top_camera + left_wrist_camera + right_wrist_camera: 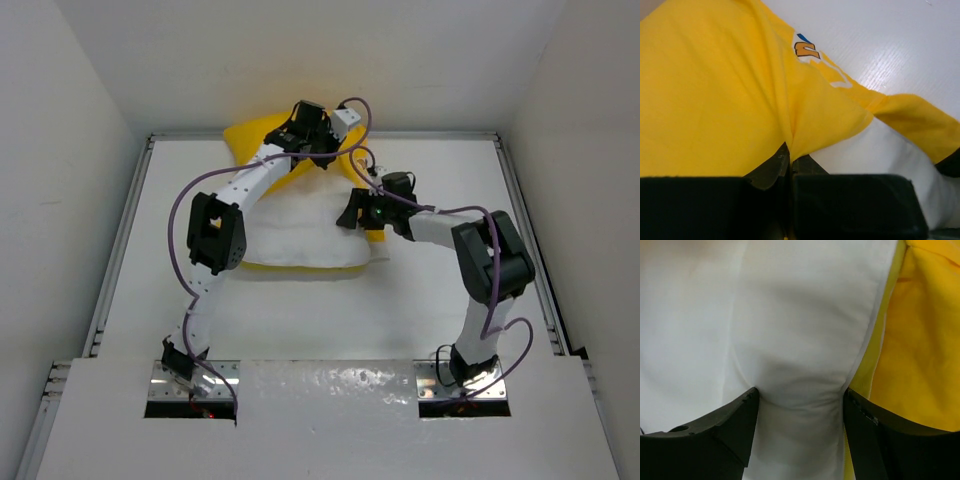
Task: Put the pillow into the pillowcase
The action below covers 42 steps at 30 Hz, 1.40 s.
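The white pillow (300, 240) lies in the middle of the table, and a yellow strip shows under its front edge. The yellow pillowcase (250, 140) is bunched at the table's back edge and drapes over the pillow's far side. My left gripper (305, 135) is shut on a fold of the pillowcase (715, 90), jaws pinched together (790, 152), with the pillow (880, 150) below right. My right gripper (352, 213) is closing on the pillow's right end. Its fingers (735, 420) press into the puckered pillow (790, 315) on both sides of the gripper's gap (800, 397), with the pillowcase (925, 340) to the right.
The white table (430, 300) has metal rails along its left (120, 240) and right (525, 230) sides. White walls close in the back and both sides. Purple cables (180, 220) loop off both arms above the table.
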### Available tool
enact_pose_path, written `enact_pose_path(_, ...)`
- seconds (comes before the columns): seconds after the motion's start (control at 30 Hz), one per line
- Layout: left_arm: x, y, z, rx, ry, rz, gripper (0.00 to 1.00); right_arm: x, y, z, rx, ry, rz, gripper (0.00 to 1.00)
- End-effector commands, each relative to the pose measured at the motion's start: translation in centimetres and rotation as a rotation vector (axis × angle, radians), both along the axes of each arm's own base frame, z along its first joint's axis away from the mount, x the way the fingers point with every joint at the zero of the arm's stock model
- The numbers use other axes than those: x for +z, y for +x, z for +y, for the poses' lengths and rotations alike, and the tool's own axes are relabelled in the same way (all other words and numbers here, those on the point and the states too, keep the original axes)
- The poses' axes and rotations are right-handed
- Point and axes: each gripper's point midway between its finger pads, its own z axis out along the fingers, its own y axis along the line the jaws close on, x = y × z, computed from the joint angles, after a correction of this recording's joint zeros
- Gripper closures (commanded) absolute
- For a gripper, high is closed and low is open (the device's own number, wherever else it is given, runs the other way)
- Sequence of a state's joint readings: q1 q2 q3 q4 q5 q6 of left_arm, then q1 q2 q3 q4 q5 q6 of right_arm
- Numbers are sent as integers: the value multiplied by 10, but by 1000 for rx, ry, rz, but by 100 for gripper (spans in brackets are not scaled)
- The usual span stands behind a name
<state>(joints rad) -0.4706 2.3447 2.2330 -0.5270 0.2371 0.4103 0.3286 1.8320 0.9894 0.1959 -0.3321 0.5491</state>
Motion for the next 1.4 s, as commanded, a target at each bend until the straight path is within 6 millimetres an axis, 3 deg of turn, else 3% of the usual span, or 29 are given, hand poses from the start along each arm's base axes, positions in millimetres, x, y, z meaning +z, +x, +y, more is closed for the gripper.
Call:
enact_pose_path(0.0, 76, -13, -19, -54, -119, -86, 100, -11, -4, 25, 59, 74, 33, 35)
enact_pose_path(0.07, 79, -19, -21, -62, -137, -61, 100, -22, -1, 29, 75, 54, 56, 41)
enact_pose_path(0.1, 81, -22, -21, -65, -148, -44, 100, -23, 1, 31, 89, 40, 55, 53)
enact_pose_path(0.13, 88, -26, -24, -79, -165, -36, 100, -11, 10, 37, 107, 41, 24, 69)
enact_pose_path(0.17, 92, -37, -31, -128, -197, -4, 100, -5, 13, 40, 128, 34, 2, 93)
enact_pose_path(0.2, 94, -47, -32, -154, -202, 32, 100, 7, 17, 45, 140, 50, -33, 100)
enact_pose_path(0.27, 95, -65, -38, -220, -226, 87, 100, 46, 35, 54, 139, 113, -166, 100)
enact_pose_path(0.33, 85, -81, -35, -255, -204, 148, 100, 105, 50, 58, 117, 193, -358, 100)
enact_pose_path(0.43, 66, -99, -29, -311, -155, 211, 100, 165, 60, 54, 43, 289, -544, 100)
enact_pose_path(0.53, 66, -128, -34, -455, -178, 261, 100, 183, 70, 49, -23, 330, -619, 100)
enact_pose_path(0.6, 77, -160, -39, -581, -225, 321, 100, 176, 79, 42, -89, 329, -607, 100)
enact_pose_path(0.63, 77, -179, -38, -658, -220, 342, 100, 164, 91, 32, -176, 314, -587, 100)
enact_pose_path(0.7, 81, -194, -36, -724, -219, 350, 100, 144, 102, 20, -275, 301, -544, 100)
enact_pose_path(0.77, 83, -209, -29, -802, -212, 344, 100, 107, 114, 1, -414, 239, -448, 100)
enact_pose_path(0.87, 86, -208, -16, -782, -270, 383, 100, 57, 113, -15, -476, 100, -320, 100)
enact_pose_path(0.9, 86, -199, -6, -764, -284, 369, 100, 48, 108, -12, -446, 84, -298, 100)
enact_pose_path(0.93, 86, -194, -3, -723, -292, 385, 87, 45, 103, -7, -391, 64, -305, 100)
enact_pose_path(0.97, 77, -172, 0, -660, -239, 329, 73, 43, 97, 1, -337, 70, -294, 92)
enact_pose_path(1.0, 66, -163, 7, -600, -210, 344, 62, 45, 87, 15, -238, 101, -273, 77)
enact_pose_path(1.03, 60, -155, 12, -557, -181, 341, 44, 41, 77, 21, -172, 90, -252, 47)
enact_pose_path(1.07, 57, -141, 20, -503, -137, 307, 38, 54, 69, 26, -116, 95, -263, 40)
enact_pose_path(1.13, 71, -127, 37, -435, -145, 272, 28, 55, 50, 28, -4, 42, -242, 32)
enact_pose_path(1.17, 78, -117, 44, -407, -151, 232, 25, 59, 44, 25, 14, 18, -240, 20)
enact_pose_path(1.2, 100, -110, 63, -345, -175, 191, 21, 66, 36, 14, 3, -33, -224, 17)
enact_pose_path(1.23, 111, -103, 75, -294, -174, 155, 5, 68, 33, 5, 9, -78, -232, 15)
enact_pose_path(1.27, 114, -88, 98, -226, -173, 113, 2, 80, 32, -9, -23, -96, -239, 14)
enact_pose_path(1.3, 136, -88, 115, -174, -176, 59, 0, 73, 26, -21, -47, -119, -190, 17)
enact_pose_path(1.33, 132, -78, 148, -71, -145, 47, 0, 69, 25, -38, -86, -115, -159, 53)
enact_pose_path(1.37, 134, -75, 166, -16, -132, 41, 0, 65, 24, -46, -105, -103, -126, 85)
